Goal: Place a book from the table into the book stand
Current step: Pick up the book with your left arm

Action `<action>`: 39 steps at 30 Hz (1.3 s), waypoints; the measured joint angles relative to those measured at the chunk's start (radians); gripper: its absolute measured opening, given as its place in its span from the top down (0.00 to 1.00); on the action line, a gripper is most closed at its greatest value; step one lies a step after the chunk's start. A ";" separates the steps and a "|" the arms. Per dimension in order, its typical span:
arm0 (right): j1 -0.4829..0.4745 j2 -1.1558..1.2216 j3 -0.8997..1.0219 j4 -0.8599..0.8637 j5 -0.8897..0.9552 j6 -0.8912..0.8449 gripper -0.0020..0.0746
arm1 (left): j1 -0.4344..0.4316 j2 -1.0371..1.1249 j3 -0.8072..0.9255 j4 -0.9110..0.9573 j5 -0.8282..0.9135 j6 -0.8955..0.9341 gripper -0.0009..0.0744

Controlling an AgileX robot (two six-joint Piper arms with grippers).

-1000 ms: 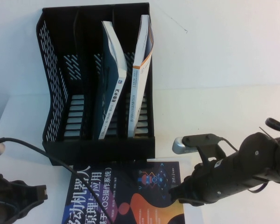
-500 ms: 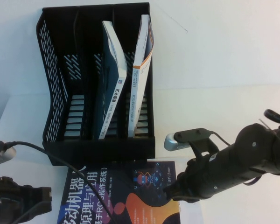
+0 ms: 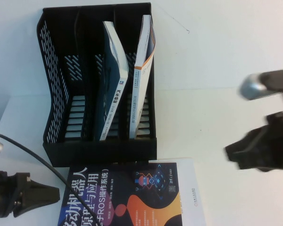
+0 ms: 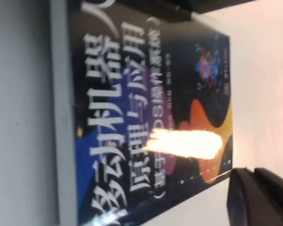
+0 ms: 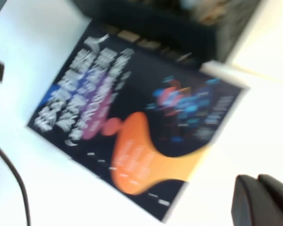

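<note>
While empty above the table (image 3: 236, 56): right end effector (image 3: 262, 150), left end effector (image 3: 42, 195), finger spread indiscernible, book (image 3: 127, 195) untouched.

dark teal book (image 3: 111, 89) – white spine, upright with a slight lean, in the middle slot of the book stand (image 3: 54, 94) | white-and-grey book (image 3: 142, 70) – orange stripe on its spine, leaning in the stand's right slot | black cable (image 3: 35, 153) – curving past the stand's front left corner

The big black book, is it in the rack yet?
Not yet. The book lies flat, cover up, on the table, in front of the book stand.
</note>
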 joint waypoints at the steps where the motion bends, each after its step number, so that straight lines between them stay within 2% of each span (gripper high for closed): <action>1: -0.011 -0.052 0.000 -0.064 0.025 0.042 0.97 | 0.000 0.033 0.000 -0.005 0.000 0.026 0.99; 6: -0.042 -0.278 0.000 -0.315 0.166 0.231 0.97 | 0.000 0.160 -0.024 -0.068 0.025 0.161 0.98; 8: -0.045 -0.366 0.000 -0.385 0.235 0.286 0.97 | 0.000 0.193 -0.052 -0.070 0.034 0.182 0.93; 11: -0.047 -0.479 0.000 -0.460 0.323 0.351 0.97 | 0.000 0.239 -0.081 -0.070 0.034 0.189 0.78; 16: -0.048 -0.648 0.000 -0.529 0.439 0.425 0.97 | 0.000 0.318 -0.113 -0.070 0.027 0.185 0.44; 18: -0.048 -0.699 0.000 -0.551 0.485 0.447 0.97 | 0.000 0.346 -0.127 -0.076 0.023 0.182 0.37; 24: -0.048 -0.788 0.014 -0.581 0.579 0.496 0.97 | 0.000 0.419 -0.149 -0.085 -0.023 0.180 0.33; 33: -0.048 -0.828 0.144 -0.581 0.581 0.542 0.97 | -0.002 0.493 -0.153 -0.090 -0.036 0.178 0.33; 39: -0.048 -0.828 0.194 -0.560 0.543 0.549 0.97 | -0.070 0.517 -0.158 -0.091 -0.060 0.164 0.33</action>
